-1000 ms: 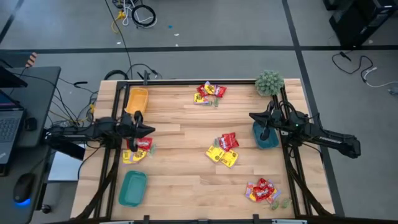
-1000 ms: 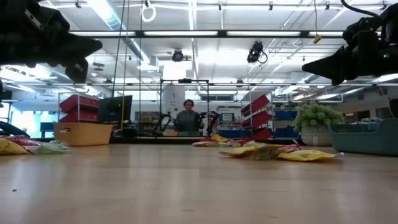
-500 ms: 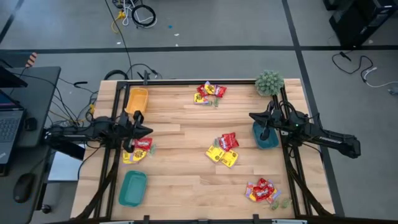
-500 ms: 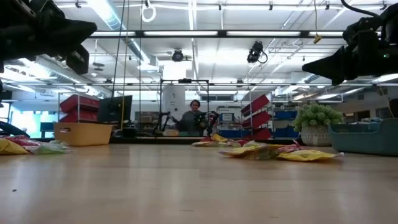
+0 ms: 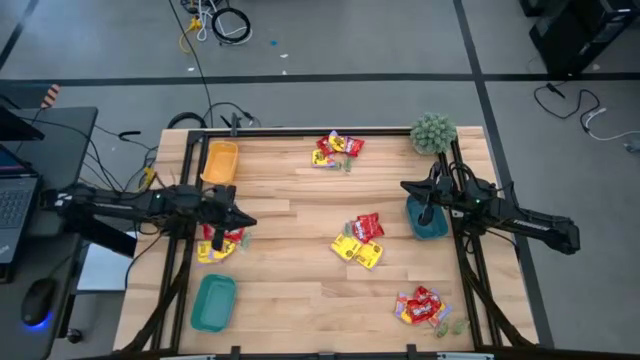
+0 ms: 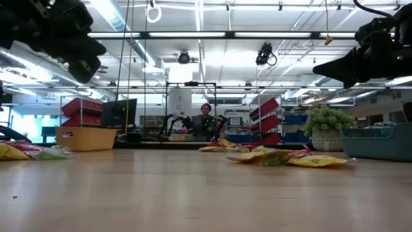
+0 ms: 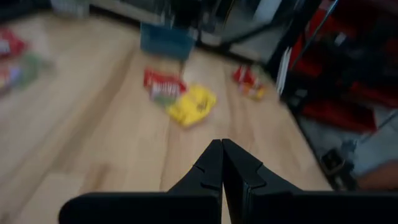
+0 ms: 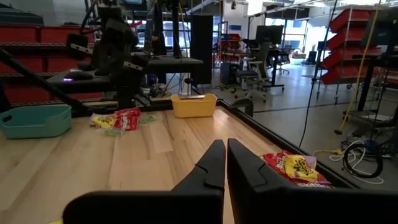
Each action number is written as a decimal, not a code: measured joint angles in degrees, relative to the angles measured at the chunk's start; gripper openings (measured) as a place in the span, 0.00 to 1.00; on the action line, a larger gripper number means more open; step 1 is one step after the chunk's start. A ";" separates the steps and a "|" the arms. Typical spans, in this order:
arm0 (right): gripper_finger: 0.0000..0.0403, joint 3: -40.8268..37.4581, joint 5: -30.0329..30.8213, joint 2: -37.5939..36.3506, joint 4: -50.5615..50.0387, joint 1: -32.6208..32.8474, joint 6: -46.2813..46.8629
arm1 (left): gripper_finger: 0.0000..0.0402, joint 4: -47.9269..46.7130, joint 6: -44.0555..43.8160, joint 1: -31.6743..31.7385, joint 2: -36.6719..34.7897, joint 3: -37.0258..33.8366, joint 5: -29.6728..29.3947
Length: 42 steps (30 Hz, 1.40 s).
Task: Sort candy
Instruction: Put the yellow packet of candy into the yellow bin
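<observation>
Dark and pressed together, your left pincer (image 5: 247,221) hangs empty above the wooden surface (image 5: 300,290), just beside a red and yellow candy pile (image 5: 219,240) near the left edge. Your right pincer (image 5: 406,187), also closed and empty, hangs by the blue tray (image 5: 428,224) on the right side. More candy lies in the middle (image 5: 359,241), at the far edge (image 5: 336,149) and at the near right corner (image 5: 421,306).

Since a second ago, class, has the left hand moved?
Yes. In the high view the left hand has shifted toward the table's middle, farther from the yellow tray.
</observation>
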 joint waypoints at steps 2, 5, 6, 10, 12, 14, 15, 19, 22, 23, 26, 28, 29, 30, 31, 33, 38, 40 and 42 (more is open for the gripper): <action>0.01 -0.02 0.02 0.00 0.02 0.01 0.00 | 0.01 -3.69 -1.26 -0.57 4.49 3.16 -0.14; 0.02 -0.02 0.02 0.00 0.02 0.01 -0.01 | 0.01 -11.25 -4.86 -1.70 11.02 8.61 -0.31; 0.02 -0.02 0.02 0.00 0.01 0.00 0.00 | 0.01 -14.53 -6.39 -2.17 12.98 10.40 -0.29; 0.01 -0.01 0.02 0.00 0.00 0.00 -0.01 | 0.01 -27.20 -13.35 -4.52 20.13 17.71 -0.88; 0.01 -0.02 0.02 0.00 0.01 0.01 -0.01 | 0.01 -33.13 -16.73 -5.90 23.23 20.69 -1.12; 0.01 -0.02 0.00 0.00 0.00 0.01 -0.02 | 0.01 -37.76 -20.17 -7.30 25.93 22.55 -1.15; 0.01 -0.01 0.02 0.00 -0.01 0.01 -0.01 | 0.01 -39.04 -22.00 -7.97 27.03 23.11 -1.10; 0.02 -0.02 0.02 0.00 0.02 0.01 0.00 | 0.01 -41.79 -28.15 -10.31 30.87 23.70 2.95; 0.02 -0.01 0.02 0.00 -0.01 0.00 -0.01 | 0.02 -44.74 -31.79 -12.29 34.14 23.70 6.38; 0.01 -0.01 0.01 0.00 0.02 0.00 -0.01 | 0.02 -45.57 -32.69 -12.94 35.27 23.70 7.42; 0.01 0.00 0.02 0.00 0.02 0.00 -0.02 | 0.08 -46.53 -33.19 -14.84 38.78 23.70 9.04; 0.02 -0.01 0.02 0.00 0.02 0.02 -0.01 | 0.13 -45.91 -33.20 -15.82 40.72 23.70 9.26; 0.02 -0.01 0.02 0.00 0.02 0.00 0.00 | 0.16 -45.89 -33.18 -16.19 41.67 23.70 9.29; 0.02 -0.01 0.02 0.00 0.02 0.00 -0.01 | 0.19 -46.04 -33.20 -16.51 42.69 23.70 9.30; 0.02 -0.02 0.02 0.00 0.01 0.00 0.00 | 0.23 -46.04 -33.20 -16.76 43.50 23.70 9.28; 0.02 -0.02 0.02 0.00 0.02 0.02 0.00 | 0.29 -46.15 -33.20 -17.16 44.83 23.70 9.28; 0.01 0.00 0.02 0.00 0.02 0.00 -0.02 | 0.41 -47.00 -33.13 -17.50 47.49 23.70 5.76; 0.01 -0.02 0.02 0.00 0.04 0.01 -0.01 | 0.42 -47.85 -32.91 -17.47 48.39 23.70 3.42; 0.02 -0.02 0.02 0.00 0.03 0.00 0.00 | 0.43 -47.92 -32.84 -17.47 49.38 23.32 1.91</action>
